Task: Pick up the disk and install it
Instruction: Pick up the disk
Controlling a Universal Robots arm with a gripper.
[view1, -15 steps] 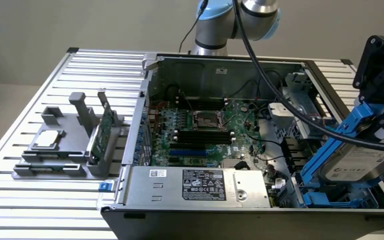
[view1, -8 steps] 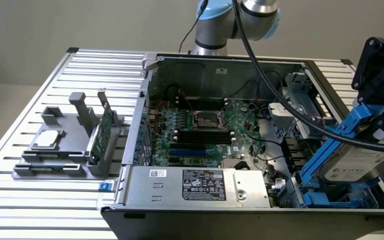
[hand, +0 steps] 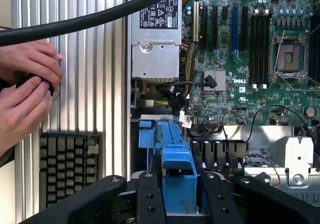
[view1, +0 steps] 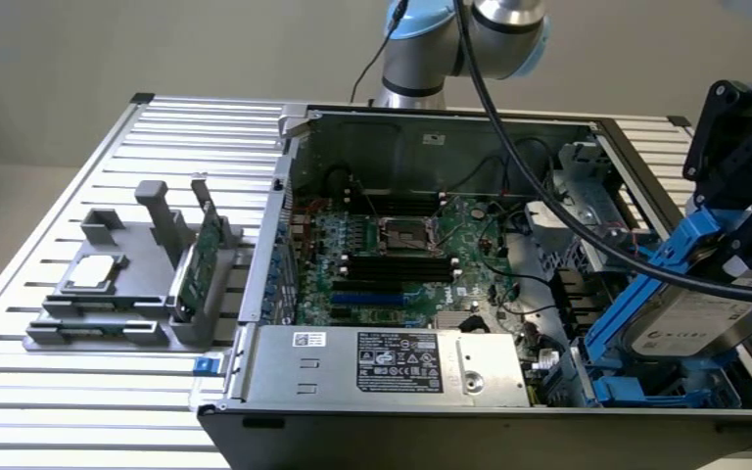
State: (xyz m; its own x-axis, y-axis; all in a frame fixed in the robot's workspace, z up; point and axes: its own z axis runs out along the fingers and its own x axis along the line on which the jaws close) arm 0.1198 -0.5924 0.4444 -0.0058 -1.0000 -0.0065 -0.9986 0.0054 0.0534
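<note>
Tilted disk [view1: 689,328] in hand [hand: 178,204] (over case [view1: 415,137])

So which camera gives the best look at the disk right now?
The exterior view: the disk hangs tilted over the open computer case, silver face and blue carrier visible, held by the gripper. The wrist view catches its carrier's blue end between the gripper's fingers.

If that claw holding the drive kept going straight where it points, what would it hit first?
Probably the blue drive bay just below it; the disk in the gripper would touch first. Depth unclear.
</note>
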